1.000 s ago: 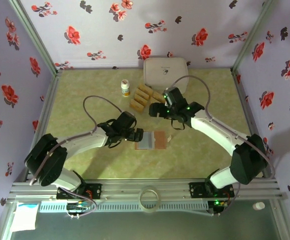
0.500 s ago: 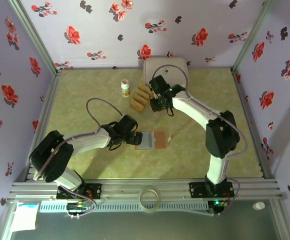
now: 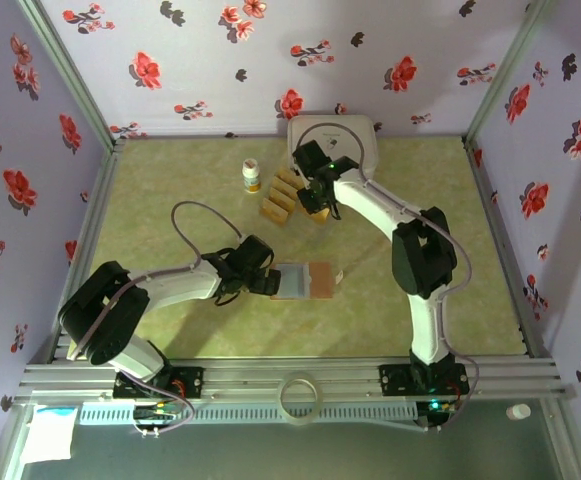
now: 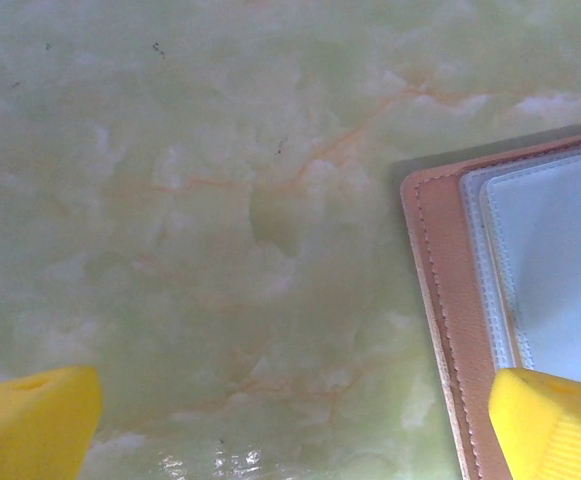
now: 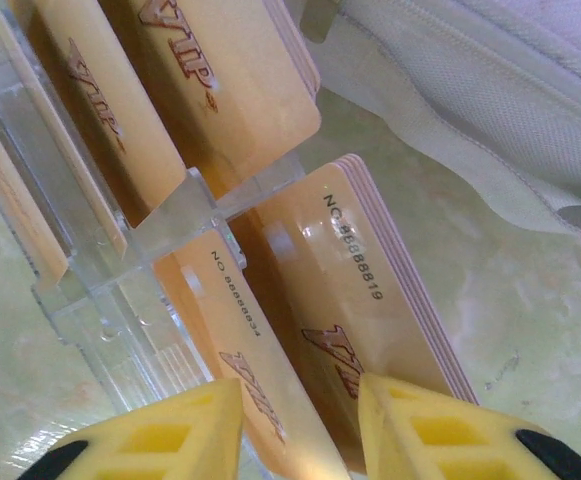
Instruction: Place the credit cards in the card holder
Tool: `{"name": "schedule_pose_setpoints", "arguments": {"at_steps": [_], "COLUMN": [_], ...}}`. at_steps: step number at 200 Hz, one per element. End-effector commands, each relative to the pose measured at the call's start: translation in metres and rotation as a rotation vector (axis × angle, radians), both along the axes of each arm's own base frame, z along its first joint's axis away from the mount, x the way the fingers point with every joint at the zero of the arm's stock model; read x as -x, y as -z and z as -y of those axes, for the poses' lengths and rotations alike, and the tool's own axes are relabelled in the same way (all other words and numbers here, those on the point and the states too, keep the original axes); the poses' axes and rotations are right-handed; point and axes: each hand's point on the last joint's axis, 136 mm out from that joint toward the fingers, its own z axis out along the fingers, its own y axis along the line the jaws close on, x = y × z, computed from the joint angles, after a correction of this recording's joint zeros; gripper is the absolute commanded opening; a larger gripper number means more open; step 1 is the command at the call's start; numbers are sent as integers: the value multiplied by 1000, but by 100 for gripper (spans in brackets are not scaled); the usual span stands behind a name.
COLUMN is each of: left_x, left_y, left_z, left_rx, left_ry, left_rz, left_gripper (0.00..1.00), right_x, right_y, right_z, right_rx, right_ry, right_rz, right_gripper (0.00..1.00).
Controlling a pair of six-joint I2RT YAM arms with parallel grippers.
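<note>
1. Our right gripper had swung from mid-table to the credit cards, which stood in a clear rack.
2. Its fingers had narrowed around one card; we could not tell if they pinched it.
3. Our left gripper stayed wide open beside the card holder, which lay open mid-table, so we judged a pickup close.

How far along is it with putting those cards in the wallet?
Barely started. The wallet lies open, with nothing gold seen inside. The right gripper straddles cards in the clear rack; the left gripper sits open at the wallet's edge. All the cards are left to move.
</note>
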Motion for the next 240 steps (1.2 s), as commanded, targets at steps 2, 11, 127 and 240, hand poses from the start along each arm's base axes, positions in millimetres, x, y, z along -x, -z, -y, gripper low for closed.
{"name": "schedule_pose_setpoints", "arguments": {"at_steps": [2, 11, 127, 240], "left_x": [-3, -3, -3, -7], "left_y": [-5, -5, -3, -14], "left_z": [-5, -5, -5, -3], "left_rx": [3, 4, 0, -10], "left_ry": [-28, -30, -26, -3], "left_rz": [25, 25, 22, 32], "left_gripper": [100, 100, 100, 100], "right_x": [1, 2, 2, 13], "right_y": [5, 5, 10, -74], "right_z": [1, 0, -5, -6], "right_rx": [7, 0, -109, -270], "right_ry": [-19, -21, -107, -256], "right_rz": [-37, -42, -125, -99], "right_gripper": [32, 30, 0, 0]}}
